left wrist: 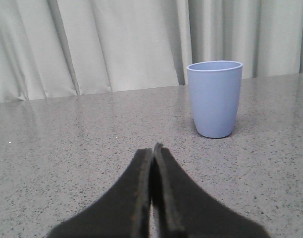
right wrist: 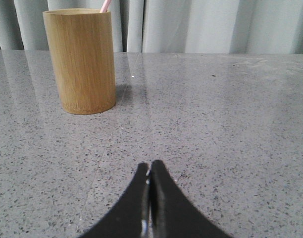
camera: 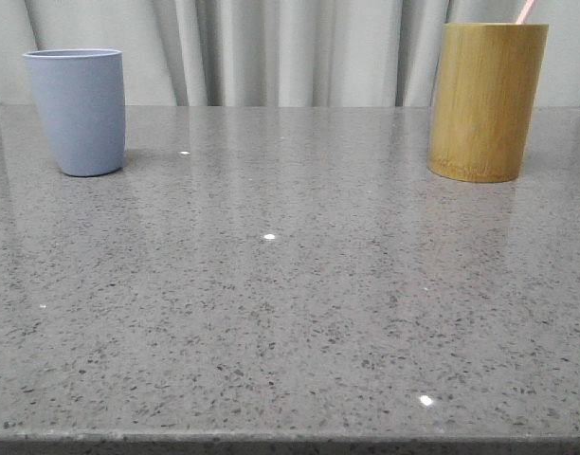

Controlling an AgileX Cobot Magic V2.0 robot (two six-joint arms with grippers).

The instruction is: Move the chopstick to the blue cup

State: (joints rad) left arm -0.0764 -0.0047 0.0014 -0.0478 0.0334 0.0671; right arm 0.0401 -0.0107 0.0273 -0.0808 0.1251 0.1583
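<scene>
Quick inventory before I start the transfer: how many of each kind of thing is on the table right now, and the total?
Blue cup: 1, far left of the table, upright
Bamboo holder: 1, far right, upright
Chopstick: 1, pink tip sticking out of the bamboo holder
Total: 3

Left gripper and right gripper are both shut and hold nothing.

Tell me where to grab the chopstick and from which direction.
Grip the pink chopstick by the short end sticking out above the rim of the bamboo holder, coming down from above. The rest is hidden inside the holder, so the sides are blocked. The right gripper, shut and empty, looks better placed; it would need to open first.
</scene>
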